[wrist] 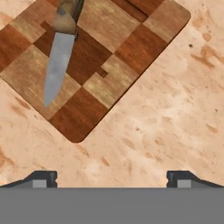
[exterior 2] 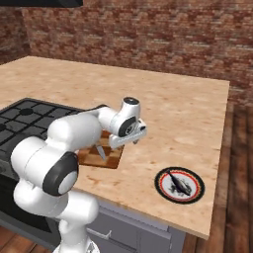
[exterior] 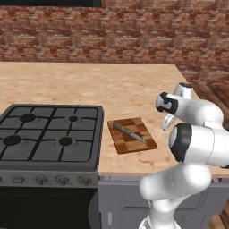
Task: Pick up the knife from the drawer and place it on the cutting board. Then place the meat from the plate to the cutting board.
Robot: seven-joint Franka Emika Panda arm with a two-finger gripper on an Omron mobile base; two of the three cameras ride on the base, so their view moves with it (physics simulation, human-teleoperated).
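The knife (wrist: 59, 57) lies on the cutting board (exterior: 132, 135); that part looks done. The meat (exterior 2: 180, 186) waits on the plate (exterior 2: 161, 191), far right on the worktop (exterior 2: 173, 118). The claw (wrist: 112, 178) hangs wide, empty.

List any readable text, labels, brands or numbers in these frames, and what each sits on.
None: no words, numbers or brand marks are readable.
The stove knobs along its front show no legible markings; too small to tell.
The cutting board, knife, plate, meat and counter carry no text.
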